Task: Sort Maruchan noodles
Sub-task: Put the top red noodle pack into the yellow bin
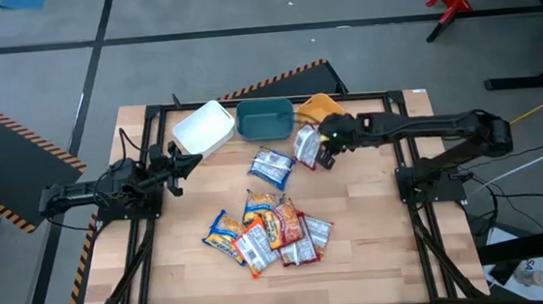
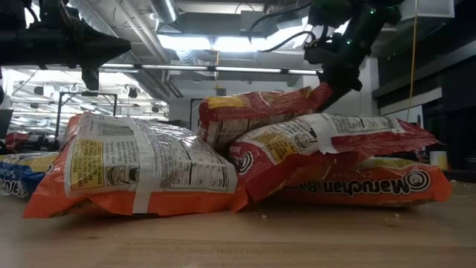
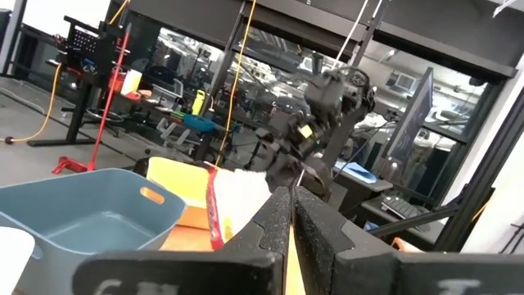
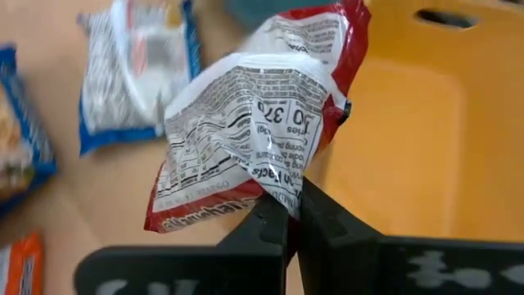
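We are observing the right gripper (image 4: 288, 215) pinching a red-edged noodle packet (image 4: 246, 131) in closed fingers beside the orange bin (image 4: 409, 139). The left gripper (image 3: 291, 205) is waiting at the tabletop's (image 1: 367, 261) left, fingers closed. Remaining packets (image 1: 268, 235) are lying mid-tabletop.

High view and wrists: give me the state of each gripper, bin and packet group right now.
Right gripper: shut on red packet, beside the orange bin.
Left gripper: shut, holding nothing, at the table's left.
Teal bin: empty.
White bin: empty.
Blue packet: flat on table, alone.
Packet pile: unsorted, overlapping.
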`<state>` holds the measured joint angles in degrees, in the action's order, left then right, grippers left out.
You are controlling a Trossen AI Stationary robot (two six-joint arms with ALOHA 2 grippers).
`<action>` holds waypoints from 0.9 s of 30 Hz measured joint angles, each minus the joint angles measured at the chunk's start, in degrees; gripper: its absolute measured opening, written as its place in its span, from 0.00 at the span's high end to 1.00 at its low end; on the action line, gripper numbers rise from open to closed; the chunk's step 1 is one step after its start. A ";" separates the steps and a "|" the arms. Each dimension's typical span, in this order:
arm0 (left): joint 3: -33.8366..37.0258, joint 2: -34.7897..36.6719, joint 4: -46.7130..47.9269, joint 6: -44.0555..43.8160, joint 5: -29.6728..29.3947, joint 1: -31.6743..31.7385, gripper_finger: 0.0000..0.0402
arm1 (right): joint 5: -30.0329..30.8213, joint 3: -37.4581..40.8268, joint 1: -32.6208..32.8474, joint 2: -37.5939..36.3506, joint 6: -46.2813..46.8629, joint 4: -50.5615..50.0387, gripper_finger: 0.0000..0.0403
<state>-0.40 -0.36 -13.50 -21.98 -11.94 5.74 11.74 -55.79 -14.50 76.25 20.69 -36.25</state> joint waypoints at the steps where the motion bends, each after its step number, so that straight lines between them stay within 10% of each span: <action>1: 0.00 0.00 0.00 0.00 0.00 -0.01 0.97 | 0.57 0.00 -0.60 -0.78 0.07 0.35 1.00; 27: 0.00 0.00 0.21 0.04 -1.44 -0.02 0.97 | 24.31 3.41 -10.27 -0.45 14.78 5.70 1.00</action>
<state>-0.40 -0.36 -13.28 -21.93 -13.38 5.72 36.06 -52.38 -24.77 75.80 35.47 -30.56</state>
